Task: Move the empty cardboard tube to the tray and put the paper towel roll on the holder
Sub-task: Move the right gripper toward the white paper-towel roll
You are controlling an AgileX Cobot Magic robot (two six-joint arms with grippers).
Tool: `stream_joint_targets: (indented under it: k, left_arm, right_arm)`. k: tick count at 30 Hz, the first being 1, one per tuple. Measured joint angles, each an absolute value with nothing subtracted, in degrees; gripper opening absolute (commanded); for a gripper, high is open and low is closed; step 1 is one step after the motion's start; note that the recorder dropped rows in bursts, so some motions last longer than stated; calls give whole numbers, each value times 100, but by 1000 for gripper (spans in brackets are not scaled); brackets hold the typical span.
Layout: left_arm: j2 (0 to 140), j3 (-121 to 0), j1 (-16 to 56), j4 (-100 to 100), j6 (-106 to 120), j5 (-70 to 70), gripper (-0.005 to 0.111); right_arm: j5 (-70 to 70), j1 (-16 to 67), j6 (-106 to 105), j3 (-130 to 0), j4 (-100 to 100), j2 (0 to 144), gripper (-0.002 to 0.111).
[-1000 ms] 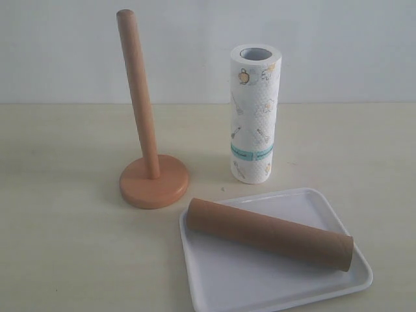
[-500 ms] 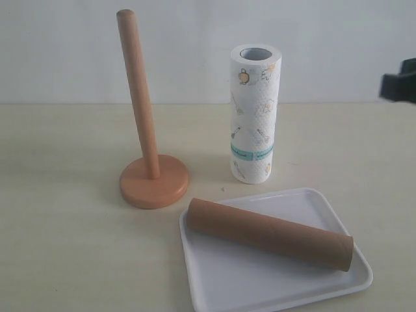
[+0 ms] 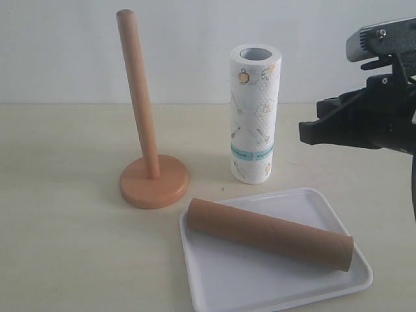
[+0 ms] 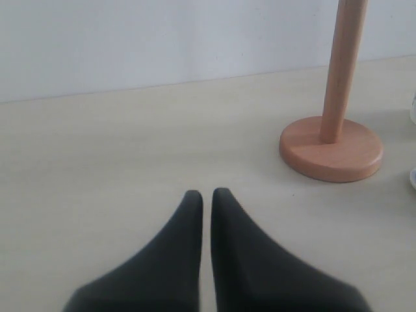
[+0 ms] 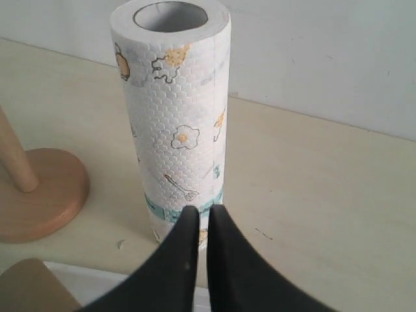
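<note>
Your right gripper (image 5: 203, 209) pinched narrow, empty, right of paper towel roll (image 3: 255, 114); empty cardboard tube (image 3: 270, 234) on tray (image 3: 221, 279); left gripper (image 4: 207, 194) likewise

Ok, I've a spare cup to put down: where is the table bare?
Bare: the table left of the holder, and the near patch left of the tray. Crowded: the gap between holder, paper towel roll and tray; the cardboard tube lies across the tray; the right gripper hangs right of the roll.

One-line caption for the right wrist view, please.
Right gripper, jaws together and empty, faces the upright paper towel roll, with the holder beside it.
</note>
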State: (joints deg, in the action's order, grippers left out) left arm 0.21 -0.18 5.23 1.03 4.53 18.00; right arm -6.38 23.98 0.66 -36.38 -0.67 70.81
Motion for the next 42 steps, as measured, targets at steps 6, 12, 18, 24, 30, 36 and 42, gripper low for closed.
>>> stream_joint_targets:
  k: [6,12,18,24,30,36,42]
  left_arm:
    - [21,-18,523,103,453,1800,4]
    - [21,-18,523,103,453,1800,4]
    - [21,-18,523,103,453,1800,4]
    - [21,-18,523,103,453,1800,4]
    - [21,-18,523,103,453,1800,4]
    - [21,-18,523,103,453,1800,4]
    - [21,-18,523,103,453,1800,4]
  right_arm:
    - [-638,2398,108,-3638,-67,7081,85]
    - [-1039,2398,52,-3638,-67,7081,105]
    - [-1403,2398,59,-3638,-67,7081,105]
    - [-1802,2398,97,-3638,-67,7081,105]
    - [-2399,2398,776,-3642,-767,7301,105]
    - [-3184,2398,1645,-3642,-1689,7940,105]
    - [-3533,2398,1545,-3642,-1870,8408,105]
